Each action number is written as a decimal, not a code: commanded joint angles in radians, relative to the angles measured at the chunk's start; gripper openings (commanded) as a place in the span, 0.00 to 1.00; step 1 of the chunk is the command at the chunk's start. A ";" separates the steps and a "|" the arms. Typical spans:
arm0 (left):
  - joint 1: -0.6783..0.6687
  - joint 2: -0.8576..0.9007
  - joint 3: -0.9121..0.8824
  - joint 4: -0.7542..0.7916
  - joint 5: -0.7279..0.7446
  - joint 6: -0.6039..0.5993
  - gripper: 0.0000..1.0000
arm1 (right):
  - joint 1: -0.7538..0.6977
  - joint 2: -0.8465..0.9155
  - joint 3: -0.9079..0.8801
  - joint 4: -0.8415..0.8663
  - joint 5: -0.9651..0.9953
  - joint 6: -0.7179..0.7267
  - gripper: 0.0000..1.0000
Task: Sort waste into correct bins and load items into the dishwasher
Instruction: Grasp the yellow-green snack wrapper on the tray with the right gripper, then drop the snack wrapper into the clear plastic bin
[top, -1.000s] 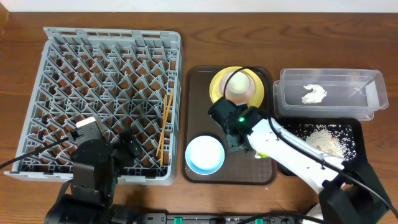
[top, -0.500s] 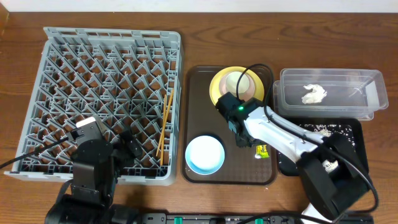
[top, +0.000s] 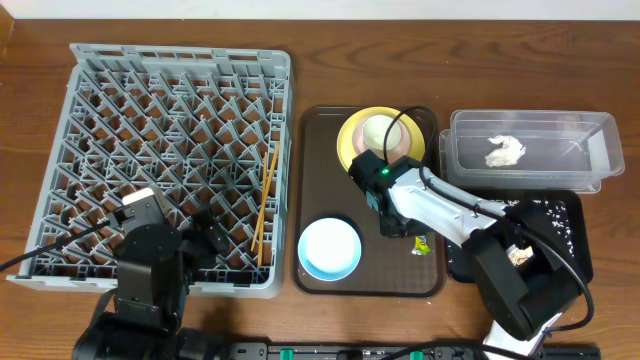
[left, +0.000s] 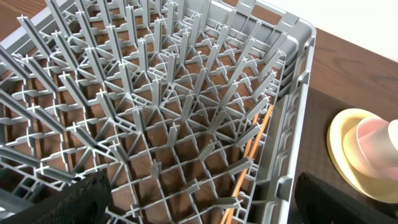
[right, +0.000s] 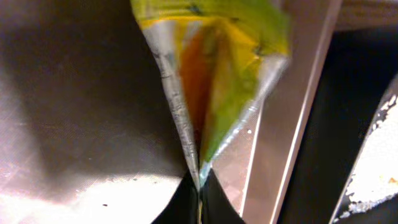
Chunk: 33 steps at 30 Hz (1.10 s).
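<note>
My right gripper (top: 411, 236) is shut on the green-and-orange snack wrapper (top: 422, 244) at the right edge of the brown serving tray (top: 325, 135). The right wrist view shows the wrapper (right: 211, 74) pinched by its lower corner in that gripper (right: 199, 190). A white cup (top: 383, 134) sits on the yellow plate (top: 352, 148), and the blue bowl (top: 330, 248) rests on the tray's near left. Two chopsticks (top: 266, 198) lie in the grey dish rack (top: 180, 110). My left gripper (left: 199, 205) hangs open over the middle of the rack's near side. The napkin (top: 505, 151) lies in the clear container (top: 590, 140).
The black tray (top: 565, 235) with scattered rice (top: 553, 216) lies under my right arm, just right of the brown tray. In the left wrist view the chopsticks (left: 249, 155) run along the rack wall, with the plate (left: 345, 155) and cup (left: 376, 140) beyond it.
My right gripper has gone from part open to shut on the wrapper, and its arm has swung down over the black tray. The left arm has not moved.
</note>
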 joint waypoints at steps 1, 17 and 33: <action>0.006 -0.002 0.008 0.000 -0.013 -0.001 0.96 | 0.000 -0.006 0.001 -0.018 -0.005 -0.001 0.01; 0.006 -0.002 0.008 0.000 -0.013 -0.001 0.95 | -0.289 -0.384 0.266 -0.029 0.047 -0.121 0.01; 0.006 -0.003 0.008 0.000 -0.013 -0.001 0.95 | -0.866 -0.182 0.260 0.177 -0.082 -0.182 0.57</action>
